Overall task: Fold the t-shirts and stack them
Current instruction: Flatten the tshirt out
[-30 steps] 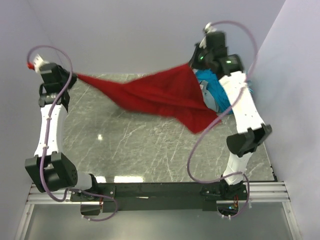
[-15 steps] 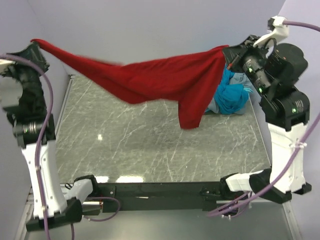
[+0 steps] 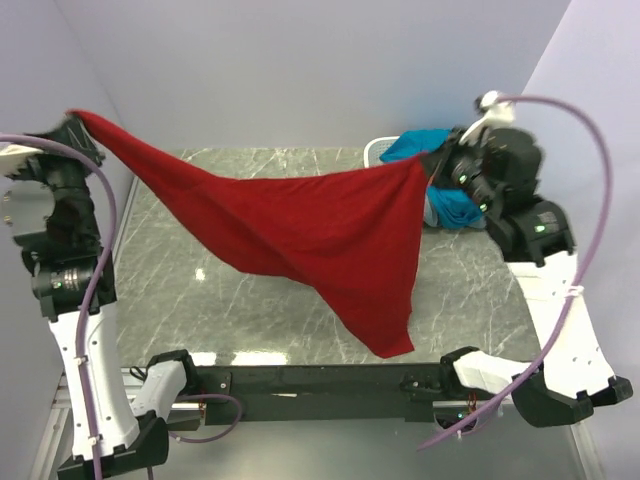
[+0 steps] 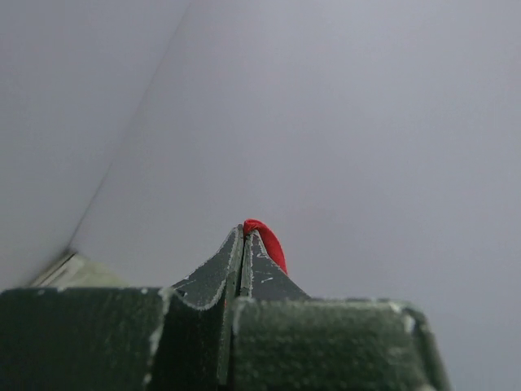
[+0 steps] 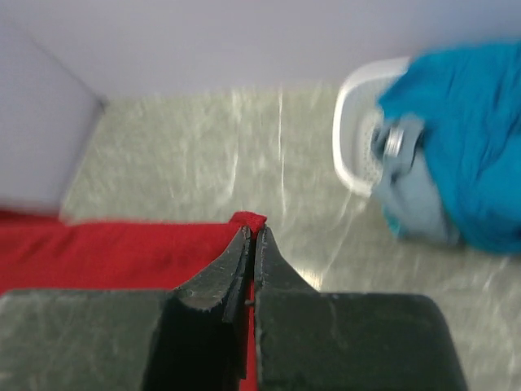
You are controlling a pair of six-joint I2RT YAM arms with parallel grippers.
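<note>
A dark red t-shirt (image 3: 290,225) hangs stretched in the air between both arms, its lower part drooping toward the table's front edge. My left gripper (image 3: 78,118) is shut on one corner of it, high at the far left; a red fold (image 4: 264,239) pokes out past the tips. My right gripper (image 3: 428,164) is shut on the opposite corner at the far right, with red cloth (image 5: 122,252) spreading left of its jaws. Teal-blue and grey t-shirts (image 3: 452,200) lie bunched in a white basket (image 5: 358,130) behind the right gripper.
The table (image 3: 250,300) has a grey marbled top. Pale walls close it in on the left, back and right. The white perforated basket (image 3: 378,150) stands at the back right corner. The arms' base rail (image 3: 320,378) runs along the near edge.
The red shirt has swung from a high stretch to a wider spread toward the front. The right arm has come up and outward; the left arm has risen higher and moved further left.
</note>
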